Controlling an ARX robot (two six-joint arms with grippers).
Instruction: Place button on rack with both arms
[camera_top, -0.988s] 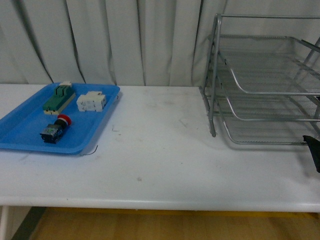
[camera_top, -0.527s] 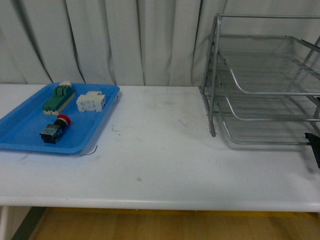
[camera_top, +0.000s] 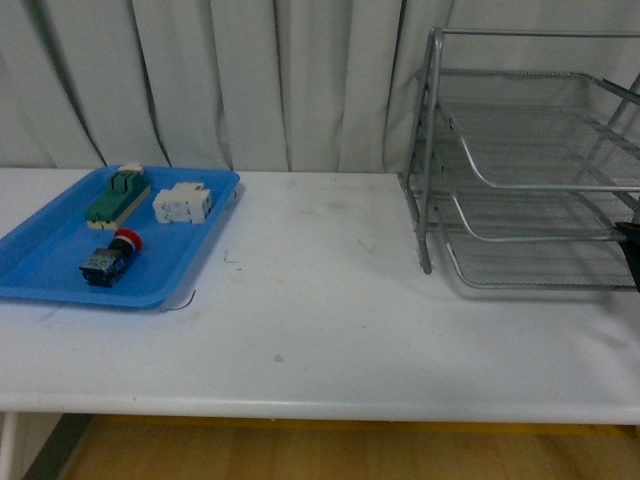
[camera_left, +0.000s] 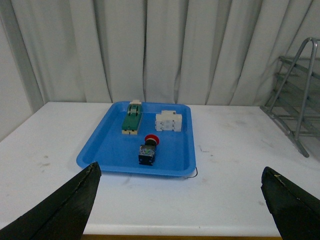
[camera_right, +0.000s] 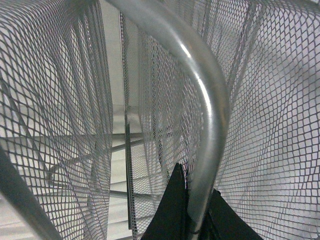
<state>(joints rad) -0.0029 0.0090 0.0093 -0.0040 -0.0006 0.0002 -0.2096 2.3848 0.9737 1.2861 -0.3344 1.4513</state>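
Observation:
The button (camera_top: 112, 255), red cap on a dark body, lies on its side in the blue tray (camera_top: 60, 290) at the table's left. From the left wrist view the button (camera_left: 148, 149) sits well ahead of my left gripper (camera_left: 180, 171), which is open and holds nothing. The rack (camera_top: 520, 160), silver wire mesh with three tiers, stands at the right. My right gripper (camera_top: 630, 255) shows only as a dark tip at the picture's right edge. Up close, the right gripper (camera_right: 192, 205) is shut on a round rim tube of the rack (camera_right: 210, 115).
In the tray with the button lie a green-and-cream switch part (camera_top: 117, 195) and a white block (camera_top: 182, 203). A grey curtain (camera_top: 250, 80) hangs behind the white table (camera_top: 320, 330). The rack's frame post (camera_left: 300, 100) shows at the left wrist view's right.
My right gripper has moved a little, staying at about the same height. The tray, button and rack have not moved.

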